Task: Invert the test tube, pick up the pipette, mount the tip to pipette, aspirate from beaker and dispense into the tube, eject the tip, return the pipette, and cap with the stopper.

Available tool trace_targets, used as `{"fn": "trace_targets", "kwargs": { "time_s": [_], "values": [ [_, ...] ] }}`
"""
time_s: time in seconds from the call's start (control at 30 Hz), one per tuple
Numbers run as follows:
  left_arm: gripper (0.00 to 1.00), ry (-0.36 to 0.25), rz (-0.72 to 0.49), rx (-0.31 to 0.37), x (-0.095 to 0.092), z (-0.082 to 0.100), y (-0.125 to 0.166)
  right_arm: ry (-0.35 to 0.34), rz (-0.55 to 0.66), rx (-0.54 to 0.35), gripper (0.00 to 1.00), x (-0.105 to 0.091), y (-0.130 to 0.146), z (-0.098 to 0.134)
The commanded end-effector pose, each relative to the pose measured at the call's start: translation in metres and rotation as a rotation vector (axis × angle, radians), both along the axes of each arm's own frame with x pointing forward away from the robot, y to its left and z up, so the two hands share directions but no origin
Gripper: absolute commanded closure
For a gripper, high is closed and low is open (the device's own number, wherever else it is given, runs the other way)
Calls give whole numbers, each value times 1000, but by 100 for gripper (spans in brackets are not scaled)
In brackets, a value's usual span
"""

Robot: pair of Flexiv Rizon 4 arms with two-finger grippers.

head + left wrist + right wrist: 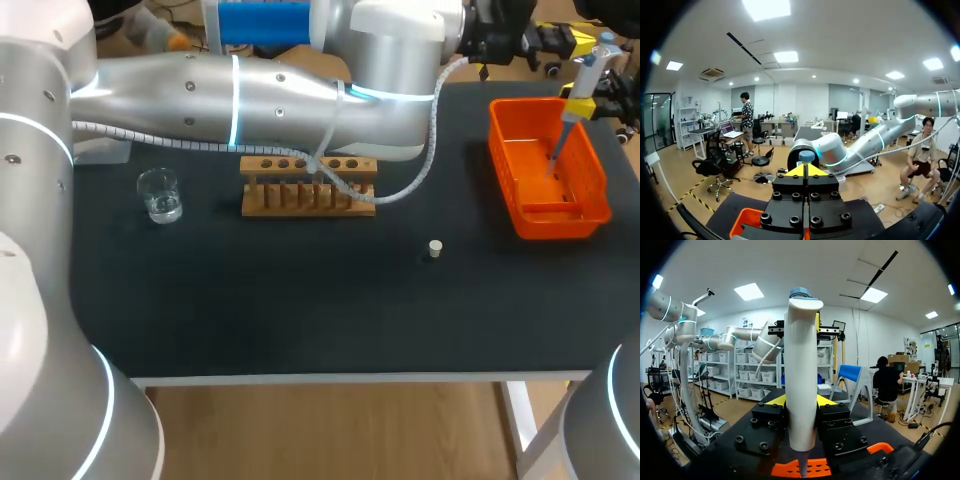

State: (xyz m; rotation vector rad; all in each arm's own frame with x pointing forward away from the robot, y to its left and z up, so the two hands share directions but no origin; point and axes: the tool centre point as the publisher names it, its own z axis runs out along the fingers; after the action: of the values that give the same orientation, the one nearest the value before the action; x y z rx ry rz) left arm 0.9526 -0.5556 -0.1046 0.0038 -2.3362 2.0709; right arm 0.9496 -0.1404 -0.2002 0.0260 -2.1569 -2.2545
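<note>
Pipette: you have it clamped upright in the right gripper, lower end pointing down into the orange basket. Left gripper: yellow tips closed together, the pipette's blue top just ahead. On your table: beaker, wooden rack, stopper.

You've got a black-topped table with a white frame in front of you. Towards its left stands a clear glass beaker. Mid-table sits a wooden test-tube rack. Nearer you and right of the rack is a small white stopper, standing apart. Far right, an orange plastic basket rests on the top.
</note>
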Motion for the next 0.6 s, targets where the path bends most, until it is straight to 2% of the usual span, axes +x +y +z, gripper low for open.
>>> {"fn": "trace_targets", "kwargs": {
  "time_s": [0.03,0.6],
  "values": [
    [100,3,5,-1,-1,-5,0,0,3,-1,100,1,-1,1],
    [100,20,17,11,-4,-15,2,0,3,-1,100,1,-1,1]
  ]
}}
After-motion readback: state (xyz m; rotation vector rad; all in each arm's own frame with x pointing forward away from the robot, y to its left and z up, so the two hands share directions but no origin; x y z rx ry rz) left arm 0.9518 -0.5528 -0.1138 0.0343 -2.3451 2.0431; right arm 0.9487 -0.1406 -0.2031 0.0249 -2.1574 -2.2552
